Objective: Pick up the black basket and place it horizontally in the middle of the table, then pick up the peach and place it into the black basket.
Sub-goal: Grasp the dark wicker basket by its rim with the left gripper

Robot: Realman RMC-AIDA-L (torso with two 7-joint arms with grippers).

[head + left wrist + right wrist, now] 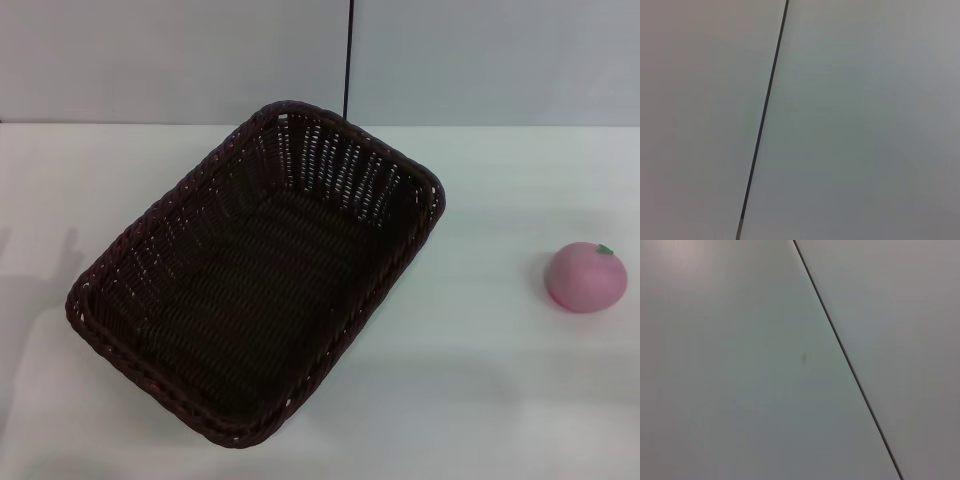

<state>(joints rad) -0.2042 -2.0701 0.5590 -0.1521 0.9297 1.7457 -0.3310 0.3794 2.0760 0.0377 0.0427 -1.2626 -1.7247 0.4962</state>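
The black basket (250, 280) lies on the white table (480, 380), left of centre in the head view, turned diagonally with one short end toward the back wall and the other toward the front left. It is empty. The pink peach (586, 276) sits on the table at the right, apart from the basket, its green leaf mark on top. Neither gripper shows in any view. Both wrist views show only a plain grey wall panel with a thin dark seam.
A grey wall (180, 60) with a dark vertical seam (348, 60) stands behind the table's far edge. Bare white tabletop lies between the basket and the peach and along the front.
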